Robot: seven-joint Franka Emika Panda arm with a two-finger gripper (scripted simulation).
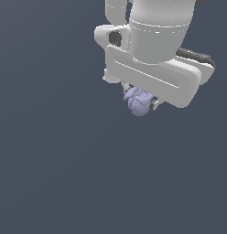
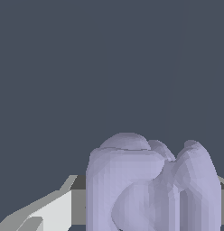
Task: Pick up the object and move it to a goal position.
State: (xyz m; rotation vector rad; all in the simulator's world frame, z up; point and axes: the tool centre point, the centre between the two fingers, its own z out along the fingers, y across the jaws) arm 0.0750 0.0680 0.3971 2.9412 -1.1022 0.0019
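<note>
Sitting directly between the fingers (image 1: 139, 101), the object (image 1: 138, 102) is the pale lavender lump tucked under the white hand of the 1 arm in the exterior view. Only slivers of the fingers show there, 1 on each side of the lump, each touching or nearly touching it. In the wrist view the object (image 2: 152, 185) fills the space ahead of the camera, with a light grey finger (image 2: 50, 207) running up against 1 flank and just a corner of the other finger at the opposite flank. The fingers look closed in on the object, pinching it from 2 sides, though the contact faces themselves are hidden behind the lobes.

The lump is about as tall as it is wide, made of 2 or 3 ridged lobes, so no clear long axis stands out; the seam between the lobes runs roughly along the direction the fingers point. It hangs lower than the hand's body and is narrower than it.

Whether the object rests on the table (image 1: 56, 173) or hangs clear of it cannot be told: the dark grey surface shows no shadow or edge. No goal marker is visible in either view.

No brand, label or writing can be read anywhere.
</note>
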